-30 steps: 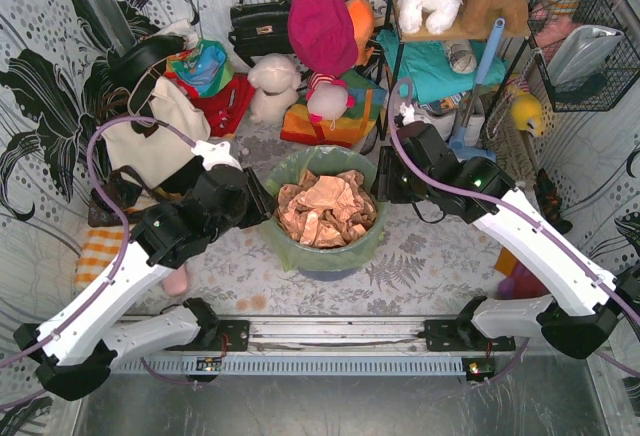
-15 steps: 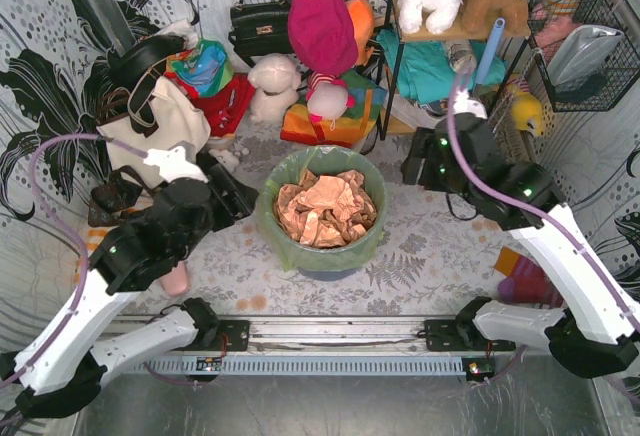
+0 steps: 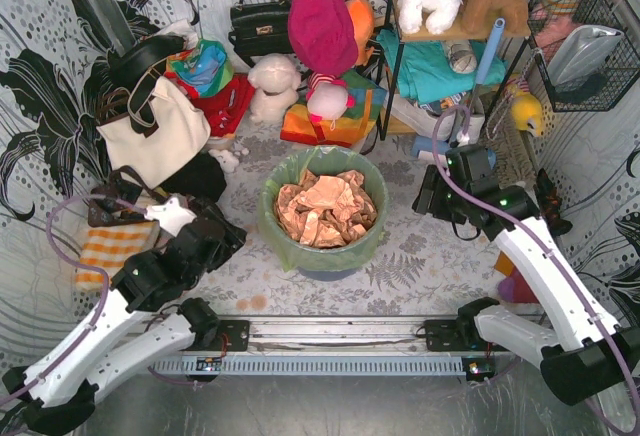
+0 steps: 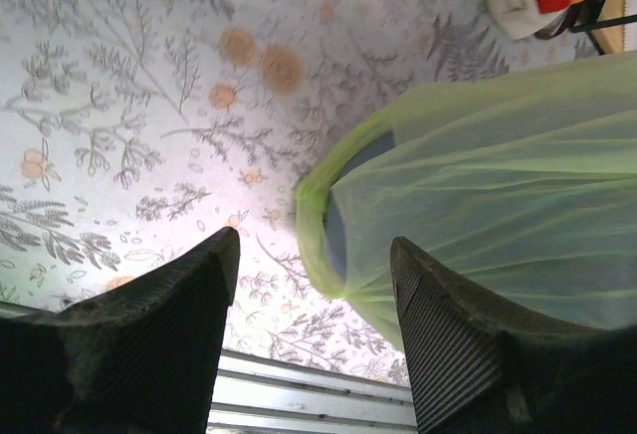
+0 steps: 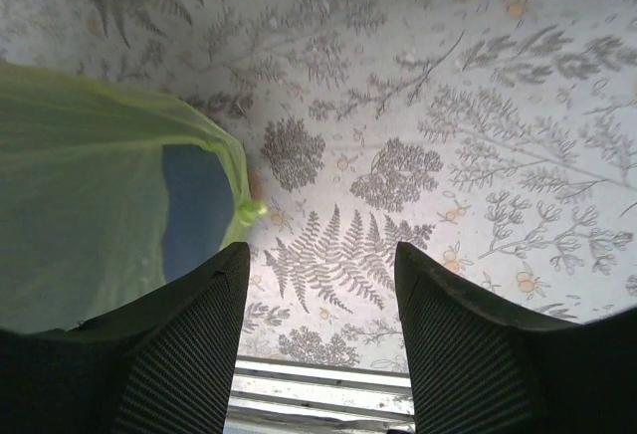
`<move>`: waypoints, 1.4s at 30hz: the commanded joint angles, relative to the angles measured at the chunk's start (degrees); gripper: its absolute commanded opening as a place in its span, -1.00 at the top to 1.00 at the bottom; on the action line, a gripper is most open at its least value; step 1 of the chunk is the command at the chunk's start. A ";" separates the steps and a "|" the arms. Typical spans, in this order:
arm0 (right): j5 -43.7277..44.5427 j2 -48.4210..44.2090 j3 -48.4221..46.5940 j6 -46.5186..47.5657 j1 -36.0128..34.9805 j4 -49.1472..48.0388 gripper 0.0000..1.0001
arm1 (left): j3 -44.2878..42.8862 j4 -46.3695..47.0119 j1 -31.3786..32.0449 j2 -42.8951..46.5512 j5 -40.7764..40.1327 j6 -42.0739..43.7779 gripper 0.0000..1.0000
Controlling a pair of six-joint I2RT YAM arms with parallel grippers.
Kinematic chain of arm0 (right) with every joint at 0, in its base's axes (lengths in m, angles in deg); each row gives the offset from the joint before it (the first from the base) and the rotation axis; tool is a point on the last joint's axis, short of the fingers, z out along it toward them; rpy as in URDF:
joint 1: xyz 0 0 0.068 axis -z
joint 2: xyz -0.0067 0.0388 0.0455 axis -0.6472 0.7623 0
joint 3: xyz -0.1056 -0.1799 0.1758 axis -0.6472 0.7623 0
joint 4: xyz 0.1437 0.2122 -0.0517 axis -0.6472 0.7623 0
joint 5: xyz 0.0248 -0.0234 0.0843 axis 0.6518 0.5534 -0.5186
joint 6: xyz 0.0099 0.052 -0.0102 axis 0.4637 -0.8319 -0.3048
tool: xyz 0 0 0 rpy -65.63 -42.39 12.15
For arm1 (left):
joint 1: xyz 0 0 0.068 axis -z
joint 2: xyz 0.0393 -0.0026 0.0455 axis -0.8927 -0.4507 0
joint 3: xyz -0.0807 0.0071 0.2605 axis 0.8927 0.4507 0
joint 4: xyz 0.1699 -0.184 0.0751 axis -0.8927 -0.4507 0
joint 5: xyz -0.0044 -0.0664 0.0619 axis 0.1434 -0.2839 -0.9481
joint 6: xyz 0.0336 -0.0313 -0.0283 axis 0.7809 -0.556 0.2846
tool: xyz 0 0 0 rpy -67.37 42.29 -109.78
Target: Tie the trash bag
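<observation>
The trash bag [image 3: 368, 241] is a thin lime-green bag lining a blue-grey round bin, mouth open, filled with tan crumpled paper [image 3: 325, 206]. It stands in the middle of the floral table. My left gripper [image 3: 225, 234] is open and empty, to the left of the bag and apart from it. In the left wrist view [image 4: 314, 255] the bag's draped side [image 4: 498, 175] lies ahead on the right. My right gripper [image 3: 425, 194] is open and empty, to the right of the bag. In the right wrist view [image 5: 320, 255] the bag's edge [image 5: 90, 185] is at the left.
A cream tote [image 3: 150, 136], a black handbag [image 3: 258, 21], a magenta cloth bag [image 3: 322, 31] and plush toys [image 3: 272, 86] crowd the back. A shelf [image 3: 450, 31] and wire basket [image 3: 585, 56] stand back right. An orange striped cloth [image 3: 105, 251] lies left. A metal rail [image 3: 330, 336] runs along the near edge.
Both arms have drawn away from the bin's rim: the left arm down and to the left, the right arm out to the right. Bag and bin have not moved.
</observation>
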 commanded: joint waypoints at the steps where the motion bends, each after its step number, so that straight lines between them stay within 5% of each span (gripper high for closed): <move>1: -8.50 -3.60 7.82 -0.22 1.36 -9.10 -0.18 | 9.41 7.58 0.29 4.72 4.07 -6.11 -0.40; 16: -26.27 -3.39 26.49 -10.38 3.53 -30.40 -0.06 | 32.67 34.96 0.24 8.36 18.81 -9.29 -0.46; 42: -31.47 1.36 33.50 -10.97 3.55 -42.42 0.05 | 42.70 56.17 -0.77 -3.13 24.33 -5.21 -0.14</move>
